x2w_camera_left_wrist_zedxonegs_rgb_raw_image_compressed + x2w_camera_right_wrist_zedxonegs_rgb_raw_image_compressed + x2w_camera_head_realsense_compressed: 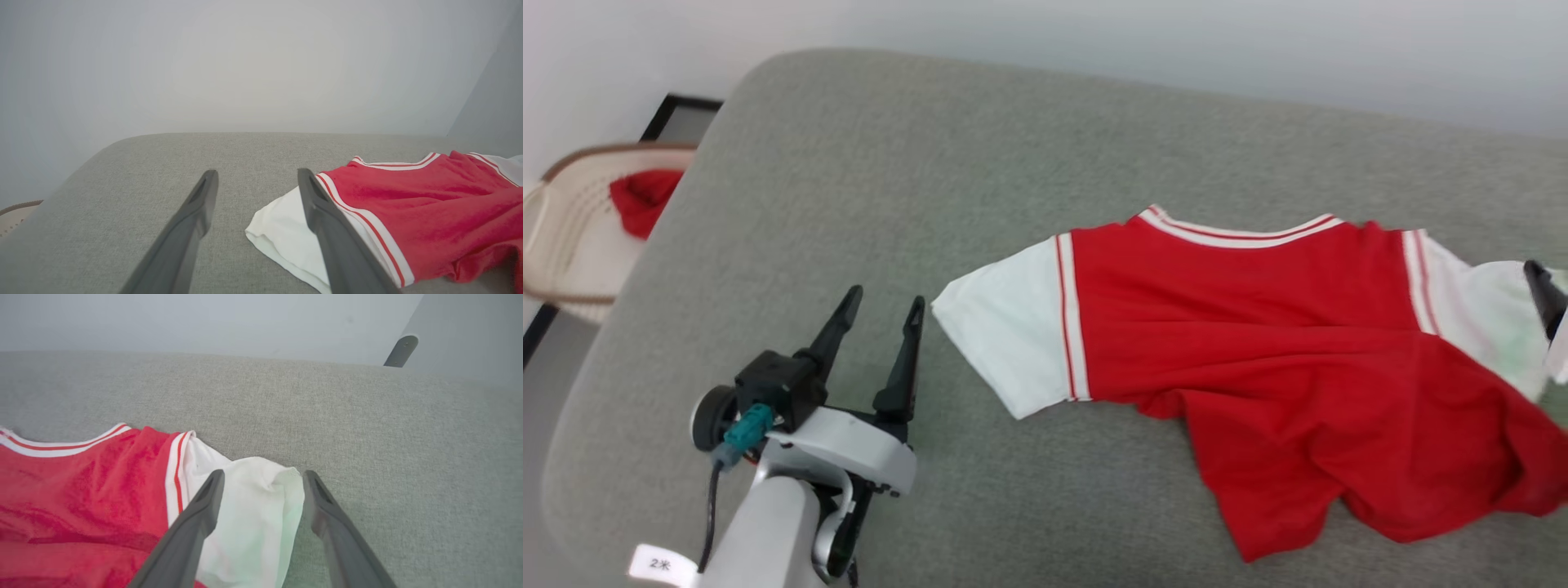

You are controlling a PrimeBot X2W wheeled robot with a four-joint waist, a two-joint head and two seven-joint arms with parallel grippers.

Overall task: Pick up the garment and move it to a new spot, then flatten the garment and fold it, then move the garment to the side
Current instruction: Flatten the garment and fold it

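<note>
You are working over a broad grey padded surface (pixel 866 204) covered in a fine woven fabric, with rounded corners and a plain pale wall behind it.

The garment (pixel 1258 327) lies on the right half of that surface. It is a red jersey T-shirt in soft knit with white short sleeves, and it has red-and-white striped trim at the collar and along each sleeve seam. The collar faces the far edge. The red body is rumpled into long folds, and its lower part is bunched and pulled toward your near right. The sleeve on your left lies spread fairly flat. The sleeve on your right is crumpled into a loose heap.

Off the left edge of the surface, lower down, sits a beige slatted basket (pixel 564 237) with a brown rim. A plain red cloth (pixel 641 200) is bundled inside it.

Your left gripper (pixel 886 296) hovers over bare fabric just beside the flat sleeve, fingers spread apart with nothing between them. Your right gripper (pixel 263 473) also has its fingers apart. The crumpled white sleeve lies between them, and you cannot tell whether the fingers touch it.

A small white tag (pixel 662 563) hangs on the left forearm.
</note>
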